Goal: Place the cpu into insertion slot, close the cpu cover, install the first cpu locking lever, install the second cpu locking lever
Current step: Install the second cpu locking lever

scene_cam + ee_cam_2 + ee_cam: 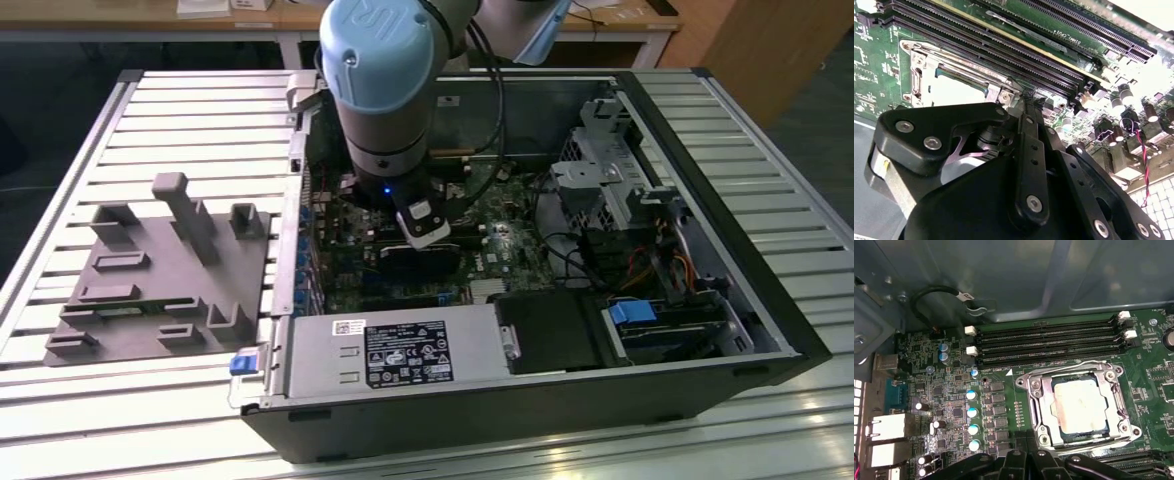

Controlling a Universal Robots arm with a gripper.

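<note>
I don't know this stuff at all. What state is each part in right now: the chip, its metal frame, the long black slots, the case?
cpu: seated flat in the socket, pale top showing.
cpu cover: closed down around the chip.
memory slots: empty, except for one stick.
computer case: lying on its side, side panel off, inside exposed.
gripper: low over the board, just beside the socket.

Memory slots (1046, 342) flank the cpu cover (1076, 407); open room lies directly above it.
</note>
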